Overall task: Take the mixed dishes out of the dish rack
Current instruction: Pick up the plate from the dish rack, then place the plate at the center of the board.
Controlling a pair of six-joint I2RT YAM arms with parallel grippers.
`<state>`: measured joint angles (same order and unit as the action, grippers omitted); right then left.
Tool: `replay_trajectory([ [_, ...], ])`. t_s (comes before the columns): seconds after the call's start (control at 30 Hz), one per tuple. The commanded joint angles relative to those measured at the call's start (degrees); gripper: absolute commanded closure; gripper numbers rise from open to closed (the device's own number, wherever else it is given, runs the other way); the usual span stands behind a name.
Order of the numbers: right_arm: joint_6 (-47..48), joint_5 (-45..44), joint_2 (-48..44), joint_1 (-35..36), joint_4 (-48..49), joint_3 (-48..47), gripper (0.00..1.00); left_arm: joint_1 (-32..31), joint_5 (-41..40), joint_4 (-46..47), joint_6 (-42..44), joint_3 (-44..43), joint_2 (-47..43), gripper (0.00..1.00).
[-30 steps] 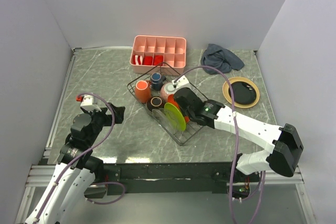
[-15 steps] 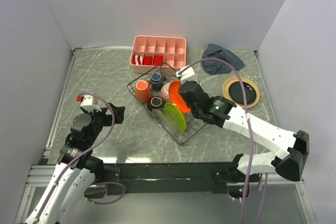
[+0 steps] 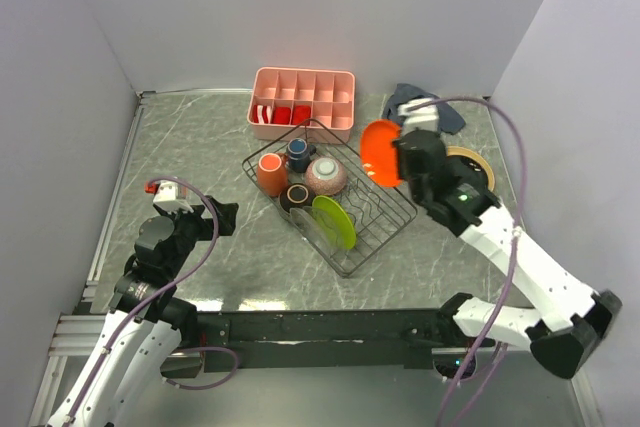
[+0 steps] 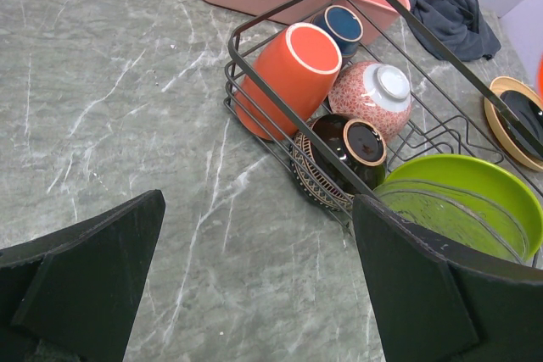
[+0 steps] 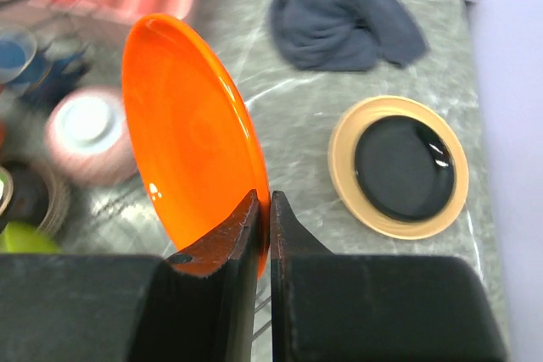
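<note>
The step in hand was the carrying of 1 plate away from the dish rack [image 3: 382, 209]: the right jaws were clenched on the lower rim of the orange-red plate [image 5: 191, 137], which stood on edge, nearly upright, held in the air at the upper right of the top view, clear of the rack's right side and above the worktop [image 3: 190, 147]. Just to its right in the right wrist view, the tan plate with the dark centre [image 5: 342, 163] lay flat on the worktop, with a grey cloth [image 5: 348, 10] behind it. The left jaws hung released and wide apart over bare worktop at the lower left of the top view, touching nothing. In the rack, 6 pieces remained: the lime green plate [image 3: 335, 222] and a clear glass plate standing in the slots, the orange mug [image 3: 270, 174], the small dark-blue cup [image 3: 298, 154], the pinkish speckled bowl [image 3: 327, 175] and the dark-brown bowl [image 3: 297, 197], all lying together in the left half. By my judgement, the next move called for swinging the plate over to the tan one, tipping it from upright to flat, lowering it onto or beside that plate, and only then loosening the grip, since a plate let go on edge would likely roll or topple.
</note>
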<state>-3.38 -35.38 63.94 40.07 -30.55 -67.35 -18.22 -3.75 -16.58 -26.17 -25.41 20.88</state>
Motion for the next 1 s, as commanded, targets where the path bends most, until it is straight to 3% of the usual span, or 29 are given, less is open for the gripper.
replay_trajectory([
  [0.0, -5.4, 7.2, -6.6, -10.6, 6.4, 2.8, 1.00, -0.2, -0.3, 2.1, 0.8, -2.2, 0.1, 0.01],
  [0.3, -19.4, 25.1, -9.5, -38.4, 10.7, 12.8, 1.00, -0.2, -0.5, 2.0, 0.9, -2.3, -0.1, 0.01],
  [0.5, -33.6, 34.5, -8.3, -53.1, 21.7, 23.5, 1.00, -0.2, -0.6, 2.0, 0.9, -2.3, -0.5, 0.01],
  [0.73, -42.7, 37.6, -1.1, -62.6, 30.4, 27.5, 1.00, -0.2, -0.9, 1.7, 0.9, -2.5, -0.7, 0.01],
  [0.97, -46.9, 38.8, 7.8, -66.7, 33.3, 27.3, 1.00, -0.2, -1.5, 1.5, 1.0, -2.7, -0.6, 0.01],
])
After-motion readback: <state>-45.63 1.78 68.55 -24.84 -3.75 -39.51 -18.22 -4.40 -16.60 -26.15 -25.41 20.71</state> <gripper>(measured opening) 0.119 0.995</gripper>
